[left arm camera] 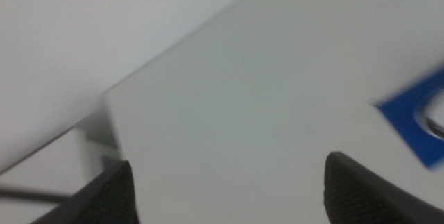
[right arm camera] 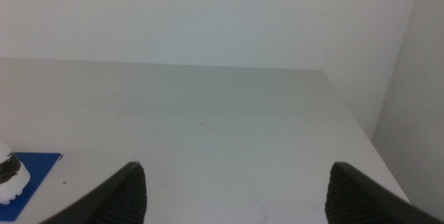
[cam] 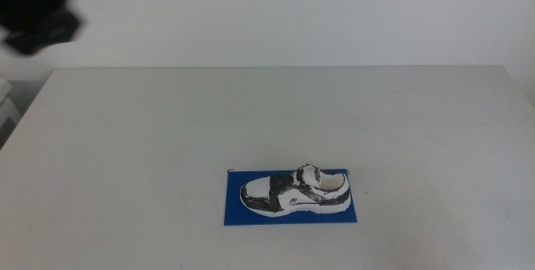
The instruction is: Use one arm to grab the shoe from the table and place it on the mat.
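Note:
The white sneaker with black and grey patches, the shoe [cam: 294, 192], lies on its sole on the blue mat [cam: 236, 211], toe to the left, near the front of the white table [cam: 167, 119]. No gripper touches it. The left arm [cam: 38, 15] is a blurred black shape high at the far left, well away from the shoe. Seen from its wrist, my left gripper [left arm camera: 229, 182] is open and empty, with a corner of the mat [left arm camera: 413, 123] in sight. My right gripper [right arm camera: 236, 182] is open and empty too. Its view catches the mat's corner [right arm camera: 35, 165] and the shoe's end [right arm camera: 8, 179].
A plain white wall stands behind the table. A white unit [cam: 7, 107] sits beyond the table's left edge. The table's far right corner [right arm camera: 322, 75] shows in the right wrist view.

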